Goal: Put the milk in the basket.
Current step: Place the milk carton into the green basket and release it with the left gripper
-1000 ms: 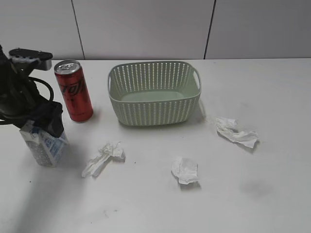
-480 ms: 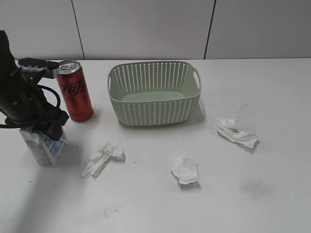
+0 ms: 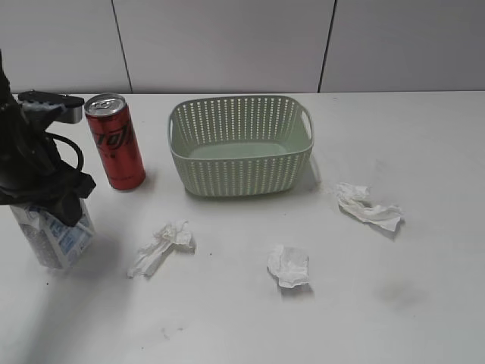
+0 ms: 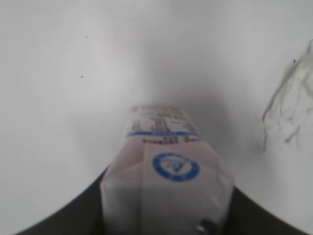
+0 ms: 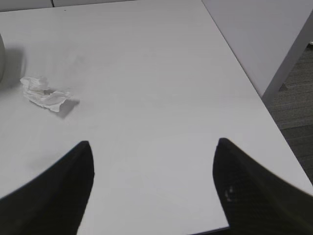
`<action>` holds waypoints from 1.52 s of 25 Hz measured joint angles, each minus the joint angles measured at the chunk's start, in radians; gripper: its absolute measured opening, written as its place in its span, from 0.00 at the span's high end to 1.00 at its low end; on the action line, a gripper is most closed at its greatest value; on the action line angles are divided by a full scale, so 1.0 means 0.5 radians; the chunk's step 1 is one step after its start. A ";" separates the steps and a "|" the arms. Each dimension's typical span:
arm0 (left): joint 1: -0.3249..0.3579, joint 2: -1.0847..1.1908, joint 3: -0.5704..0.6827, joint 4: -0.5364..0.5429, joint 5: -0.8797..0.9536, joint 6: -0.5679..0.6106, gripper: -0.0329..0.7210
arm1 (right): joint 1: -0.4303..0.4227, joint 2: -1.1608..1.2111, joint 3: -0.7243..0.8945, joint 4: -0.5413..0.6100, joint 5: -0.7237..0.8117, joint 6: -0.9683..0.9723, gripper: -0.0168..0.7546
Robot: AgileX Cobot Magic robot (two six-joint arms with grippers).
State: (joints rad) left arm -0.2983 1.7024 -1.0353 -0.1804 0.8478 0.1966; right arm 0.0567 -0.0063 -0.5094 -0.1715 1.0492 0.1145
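We've got our left gripper (image 3: 47, 203) pinching the milk (image 3: 53, 233) from above at 9 o'clock (tilted, not yet lifted), so it can clear the basket (image 3: 241, 144) rim at 12.

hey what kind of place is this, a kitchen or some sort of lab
Probably a lab or office test bench, not a kitchen: a bare white table against plain grey wall panels, with a robot arm working among a staged basket, can and crumpled tissues.
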 joint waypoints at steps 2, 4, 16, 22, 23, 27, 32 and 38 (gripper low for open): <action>0.000 -0.067 -0.087 -0.030 0.094 0.000 0.55 | 0.000 0.000 0.000 0.000 0.000 0.000 0.22; 0.000 -0.135 -0.218 -0.078 0.183 -0.001 0.55 | 0.000 0.000 0.000 0.000 0.000 0.000 0.22; -0.144 -0.048 -1.245 -0.241 0.080 -0.005 0.55 | 0.000 0.000 0.000 0.000 0.000 0.000 0.22; -0.283 0.329 -1.435 -0.262 0.015 -0.005 0.55 | 0.000 0.000 0.000 0.000 0.000 0.000 0.22; -0.306 0.383 -1.447 -0.262 0.008 -0.005 0.55 | 0.000 0.000 0.000 0.000 0.000 0.000 0.22; -0.404 0.618 -1.462 -0.262 0.005 -0.005 0.55 | 0.000 0.000 0.000 0.000 0.000 0.000 0.22; -0.438 0.860 -1.462 -0.263 0.003 -0.005 0.55 | 0.000 0.000 0.000 0.000 0.000 0.000 0.22; -0.438 0.965 -1.469 -0.250 -0.009 -0.005 0.51 | 0.000 0.000 0.000 0.000 0.000 0.000 0.22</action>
State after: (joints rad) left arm -0.5172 2.1847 -1.7697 -0.3054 0.8431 0.1943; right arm 0.0567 -0.0063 -0.5094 -0.1715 1.0492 0.1145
